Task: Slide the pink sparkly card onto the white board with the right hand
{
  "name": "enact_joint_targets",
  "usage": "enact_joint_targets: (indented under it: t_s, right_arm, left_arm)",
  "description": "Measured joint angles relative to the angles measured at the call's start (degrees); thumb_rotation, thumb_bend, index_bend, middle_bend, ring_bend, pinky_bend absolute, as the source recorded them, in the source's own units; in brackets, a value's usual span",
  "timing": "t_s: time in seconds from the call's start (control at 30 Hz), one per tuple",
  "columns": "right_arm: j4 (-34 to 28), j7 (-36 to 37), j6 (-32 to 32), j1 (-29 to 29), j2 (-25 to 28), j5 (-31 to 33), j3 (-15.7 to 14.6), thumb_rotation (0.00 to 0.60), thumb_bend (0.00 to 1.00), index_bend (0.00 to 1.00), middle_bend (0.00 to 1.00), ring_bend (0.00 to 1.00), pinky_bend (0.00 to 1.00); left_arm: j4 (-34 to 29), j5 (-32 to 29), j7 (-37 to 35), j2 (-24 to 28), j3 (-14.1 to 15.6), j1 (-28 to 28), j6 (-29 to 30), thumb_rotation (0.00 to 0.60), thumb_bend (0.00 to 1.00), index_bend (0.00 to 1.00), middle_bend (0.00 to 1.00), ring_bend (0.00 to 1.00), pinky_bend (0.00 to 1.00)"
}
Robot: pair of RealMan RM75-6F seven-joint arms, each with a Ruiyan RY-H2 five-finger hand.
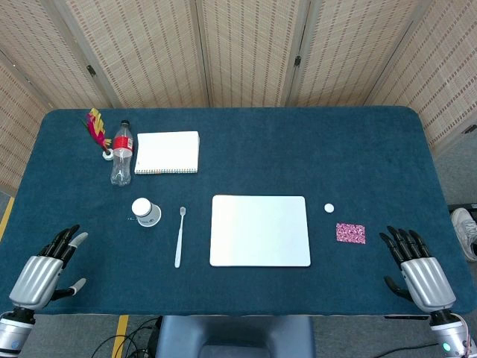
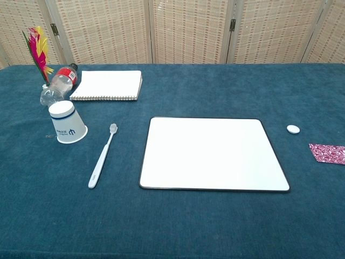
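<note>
The pink sparkly card [image 1: 350, 233] [image 2: 328, 153] lies flat on the blue cloth, just right of the white board [image 1: 260, 230] [image 2: 212, 154], with a gap between them. My right hand [image 1: 414, 266] hovers near the table's front right corner, fingers spread and holding nothing, a short way right of and nearer than the card. At the front left corner my left hand [image 1: 49, 265] is also spread and empty. Neither hand shows in the chest view.
A small white round piece [image 1: 329, 208] [image 2: 292, 129] sits between board and card, slightly farther back. Left of the board lie a toothbrush [image 1: 179, 237] [image 2: 102, 156], an upturned paper cup [image 1: 146, 212] [image 2: 67, 123], a bottle [image 1: 121, 153], a notebook [image 1: 168, 152] and a feathered shuttlecock [image 1: 98, 132].
</note>
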Motion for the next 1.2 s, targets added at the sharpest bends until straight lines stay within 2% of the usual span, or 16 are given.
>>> enact_joint_targets:
  t_s: [0.23, 0.43, 0.67, 0.8, 1.2]
  right_arm:
    - [0.4, 0.9, -0.8, 0.3, 0.1, 0.5, 0.2, 0.6, 0.19, 0.0, 0.01, 0.0, 0.0]
    - [1.3, 7.2, -0.1, 0.7, 0.1, 0.2, 0.7, 0.6, 0.19, 0.03, 0.01, 0.0, 0.0]
    - [1.1, 11.4, -3.2, 2.6, 1.0, 4.8, 3.4, 0.6, 0.23, 0.32, 0.06, 0.0, 0.0]
    - [-0.1, 11.4, -7.0, 4.1, 1.6, 7.9, 4.6, 0.6, 0.25, 0.4, 0.09, 0.0, 0.0]
    - [-1.4, 6.1, -18.3, 8.7, 1.3, 16.8, 6.6, 0.6, 0.23, 0.41, 0.07, 0.0, 0.0]
  left_arm:
    - [-0.1, -0.4, 0.9, -0.5, -0.3, -0.5, -0.8, 0.6, 0.26, 0.11, 0.02, 0.06, 0.3]
    - [-0.5, 1.8, 1.1, -0.6, 0.3, -0.7, -0.4, 0.6, 0.25, 0.11, 0.02, 0.06, 0.3]
    - [-0.3, 1.3, -0.4, 0.0, 0.3, -0.6, -0.2, 0.6, 0.25, 0.11, 0.02, 0.06, 0.3]
    - [-0.1, 1.4, -2.4, 0.6, 0.4, -0.4, 0.3, 0.6, 0.25, 0.11, 0.02, 0.06, 0.3]
    - [0.3, 1.4, -4.7, 1.4, 0.5, -0.7, -0.1, 0.6, 0.25, 0.11, 0.02, 0.06, 0.3]
